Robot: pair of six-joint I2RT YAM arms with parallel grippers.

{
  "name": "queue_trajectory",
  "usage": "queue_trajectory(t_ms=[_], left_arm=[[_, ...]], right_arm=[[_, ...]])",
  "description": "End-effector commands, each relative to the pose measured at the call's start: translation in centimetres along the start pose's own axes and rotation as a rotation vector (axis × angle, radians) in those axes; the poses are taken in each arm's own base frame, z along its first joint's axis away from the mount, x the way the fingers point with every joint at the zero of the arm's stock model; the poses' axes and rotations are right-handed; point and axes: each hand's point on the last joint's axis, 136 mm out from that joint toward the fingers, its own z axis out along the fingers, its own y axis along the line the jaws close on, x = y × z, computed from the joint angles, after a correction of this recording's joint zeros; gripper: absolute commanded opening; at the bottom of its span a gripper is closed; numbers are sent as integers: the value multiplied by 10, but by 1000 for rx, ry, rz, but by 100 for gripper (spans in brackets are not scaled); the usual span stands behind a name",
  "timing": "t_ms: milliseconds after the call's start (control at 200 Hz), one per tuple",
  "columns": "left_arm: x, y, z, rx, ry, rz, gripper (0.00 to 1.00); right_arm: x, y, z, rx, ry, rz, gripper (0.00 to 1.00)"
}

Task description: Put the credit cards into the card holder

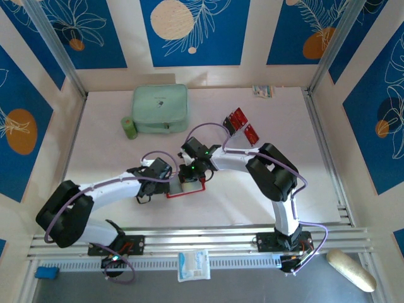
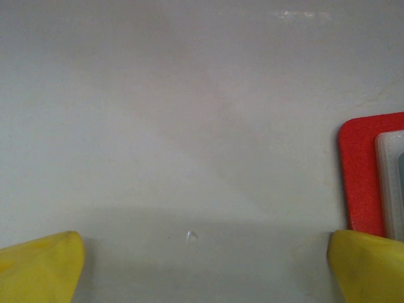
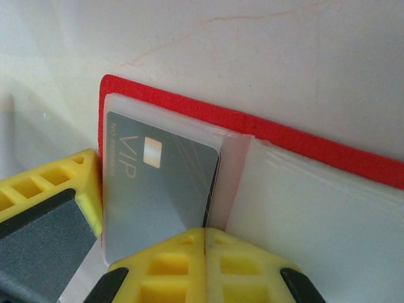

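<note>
Toward the near edge of the desk (image 1: 265, 189) we see the red card holder (image 3: 303, 142) lying open, a grey VIP card (image 3: 158, 189) in its clear sleeve. Our right hand (image 3: 205, 252) is clenched at that card's edge; our left hand (image 2: 205, 268) gapes beside the holder. Red credit cards (image 1: 242, 125) lie toward the far right corner; blue leaf-patterned walls (image 1: 189, 31) surround the white surface.

Two arms wearing white links and black joints
The left arm (image 1: 113, 187) and right arm (image 1: 271, 173) are trailing lilac cables (image 1: 211, 125), green lights (image 1: 191, 168) are glowing on the right wrist, and the yellow fingers (image 3: 189, 265) are showing open ribbed cells and dark grey pads.
</note>
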Motion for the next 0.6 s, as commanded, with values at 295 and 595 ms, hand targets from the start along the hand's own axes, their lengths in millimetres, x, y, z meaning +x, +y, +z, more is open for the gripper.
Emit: queue_trajectory(t_ms=[295, 595], left_arm=[[-47, -2, -52, 89, -124, -64, 100], [-57, -15, -68, 186, -152, -84, 100]], right_arm=[[-18, 6, -55, -22, -93, 14, 14], [-16, -25, -56, 17, -105, 47, 15]])
